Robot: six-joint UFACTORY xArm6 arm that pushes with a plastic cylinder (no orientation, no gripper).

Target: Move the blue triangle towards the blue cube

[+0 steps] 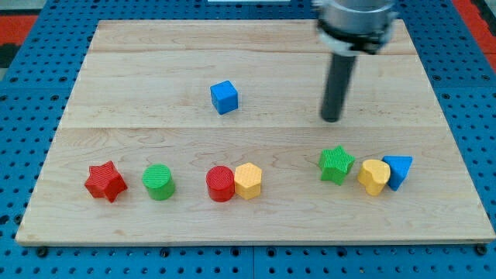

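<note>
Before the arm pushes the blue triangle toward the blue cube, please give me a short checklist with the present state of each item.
1. Blue triangle in view: ok.
2. Blue cube in view, standing alone: ok.
3. My tip behind the triangle for the push: not ok; it is up-left of it.
4. Triangle free of neighbours: not ok; yellow block touches its left.
5. Path clear: not ok; green star also lies that way.

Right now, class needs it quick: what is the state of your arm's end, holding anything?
My tip: a bare rod, holding nothing, touching no block, behind the green star, at the view's right of the blue cube.
</note>
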